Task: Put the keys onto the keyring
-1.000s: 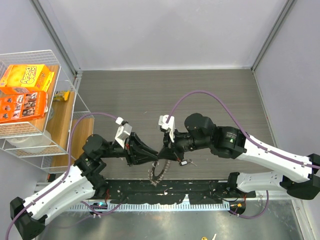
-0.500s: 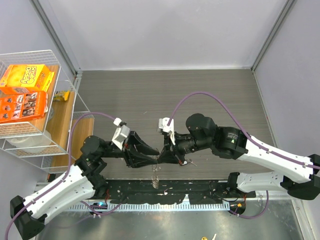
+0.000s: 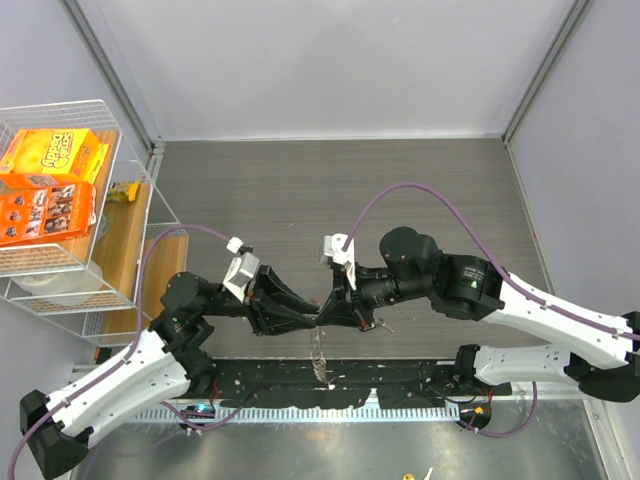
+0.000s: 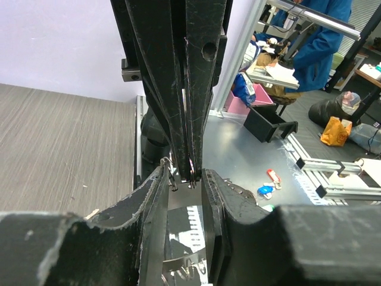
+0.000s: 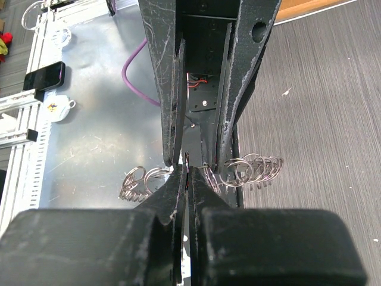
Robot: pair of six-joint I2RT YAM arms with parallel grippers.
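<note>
The keyring (image 3: 318, 352), strung with many small silvery rings (image 5: 245, 171), hangs down like a chain.

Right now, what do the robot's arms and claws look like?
The left arm and right arm have white shells and chunky black joints. A purple cable loops along each. The left claw and right claw are black, each with two long, scratched fingers narrowing to a tip, and a small white block behind.

Site: robotics lab cell | Evidence: grey panel walls (image 3: 330, 60) ahead of left gripper (image 3: 311, 318); wire basket (image 3: 75, 103) with cereal boxes (image 3: 50, 155) far to its left; aluminium rails (image 4: 324, 165) and person in blue (image 4: 324, 24) beyond its fingertips.
</note>
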